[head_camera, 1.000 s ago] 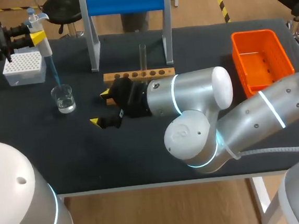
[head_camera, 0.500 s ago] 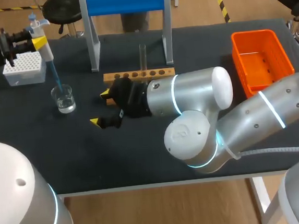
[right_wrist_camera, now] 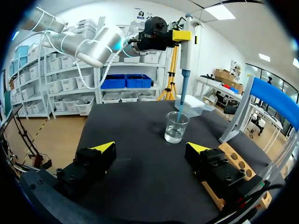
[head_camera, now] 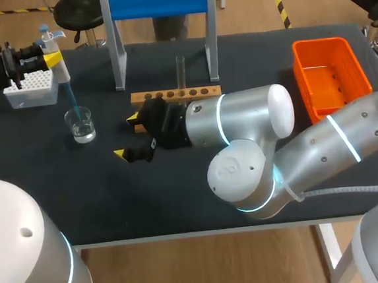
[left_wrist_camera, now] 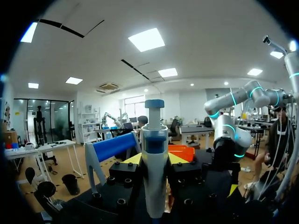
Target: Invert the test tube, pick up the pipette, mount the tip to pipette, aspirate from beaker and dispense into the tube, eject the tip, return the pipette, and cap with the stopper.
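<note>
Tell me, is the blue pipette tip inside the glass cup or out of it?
Inside. In the right wrist view, the tip of the pipette ends below the rim of the beaker. Whether it touches the liquid, cannot tell.

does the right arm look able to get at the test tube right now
Probably yes: the right gripper is open and empty in front of the wooden rack, the test tube stands exposed, and the pipette is away at the beaker.

Right arm (head_camera: 253, 119) and left arm (head_camera: 19, 249): silver-grey, rounded joints, glowing cyan rings. Black, screw-studded right gripper (head_camera: 126, 136); yellow tips (head_camera: 133, 118).
</note>
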